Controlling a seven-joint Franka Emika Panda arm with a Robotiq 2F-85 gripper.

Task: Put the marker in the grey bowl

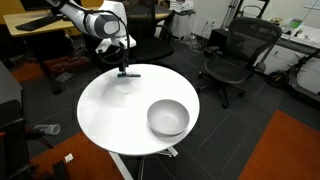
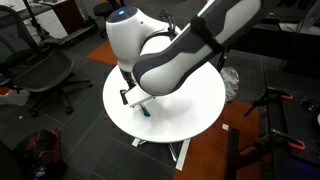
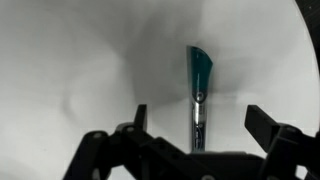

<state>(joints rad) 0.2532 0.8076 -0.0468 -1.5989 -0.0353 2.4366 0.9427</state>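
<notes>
The marker (image 3: 198,95) lies flat on the round white table (image 1: 110,110), dark with a teal-blue end; it also shows in both exterior views (image 1: 131,73) (image 2: 144,108). My gripper (image 3: 198,120) is open just above it, one finger on each side of the marker, not closed on it. In an exterior view the gripper (image 1: 124,68) hangs at the table's far edge. The grey bowl (image 1: 168,118) stands empty on the near right part of the table, well apart from the gripper. In the other exterior view the arm hides the bowl.
Black office chairs (image 1: 232,55) stand beyond the table, another chair (image 2: 45,75) to its side. Desks and cables line the back. The floor has grey carpet with an orange patch (image 1: 290,150).
</notes>
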